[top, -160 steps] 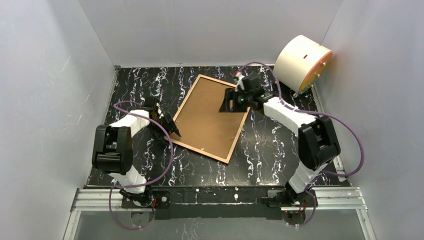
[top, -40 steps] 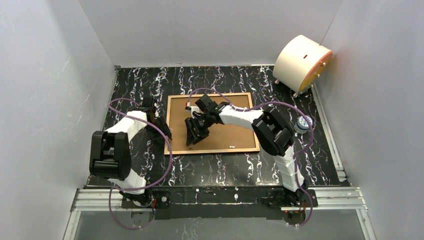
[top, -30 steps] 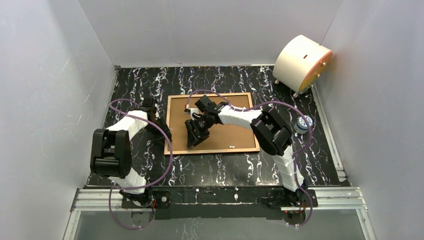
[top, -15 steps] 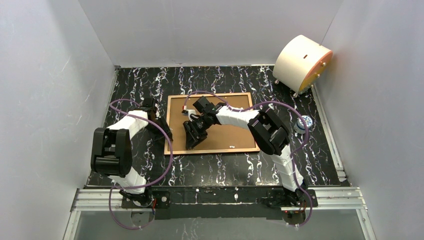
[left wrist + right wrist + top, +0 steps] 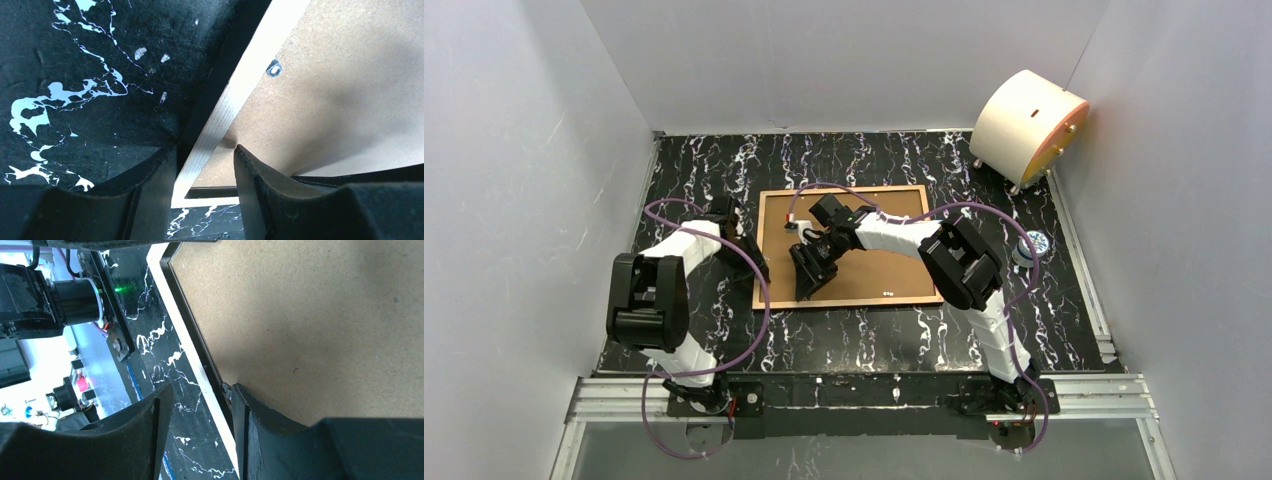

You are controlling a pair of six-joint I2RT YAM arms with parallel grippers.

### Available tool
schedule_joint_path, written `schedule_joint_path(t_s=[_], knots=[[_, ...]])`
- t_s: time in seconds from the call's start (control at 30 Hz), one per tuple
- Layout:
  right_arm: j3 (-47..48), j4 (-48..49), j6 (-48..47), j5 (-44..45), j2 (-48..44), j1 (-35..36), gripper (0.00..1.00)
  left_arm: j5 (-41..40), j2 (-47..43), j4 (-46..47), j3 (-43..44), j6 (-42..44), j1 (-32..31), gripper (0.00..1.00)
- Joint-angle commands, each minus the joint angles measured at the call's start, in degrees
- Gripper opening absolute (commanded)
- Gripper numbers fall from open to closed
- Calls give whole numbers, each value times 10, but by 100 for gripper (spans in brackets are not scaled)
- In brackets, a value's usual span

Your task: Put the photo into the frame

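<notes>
Pale-wood frame (image 5: 237,95) rail between fingers (image 5: 150,190) of left claw (image 5: 205,150)

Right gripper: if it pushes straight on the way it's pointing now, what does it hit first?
Most likely the frame: the right gripper straddles its pale rail, one finger over the table, the other over the backing board. Depth is unclear; that inner finger may touch the board first.

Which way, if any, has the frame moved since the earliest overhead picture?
Yes. The frame has turned from a slant; its long sides now run parallel to the table's near edge.
</notes>
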Motion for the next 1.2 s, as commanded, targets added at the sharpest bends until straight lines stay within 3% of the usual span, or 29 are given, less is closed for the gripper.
schedule_joint_path(t_s=[0.0,0.4,0.7,0.87,1.17], knots=[[-3,-43,-39,1,30,14,55,17,10,-4,1,-2,0,43],[16,-106,-90,-11,51,16,55,16,14,-3,2,-1,0,43],[36,-49,-33,16,-9,16,56,14,13,-5,8,-3,1,43],[29,35,43,75,-76,17,58,20,5,0,12,0,2,48],[-35,17,102,307,-181,0,63,30,-5,14,11,3,4,56]])
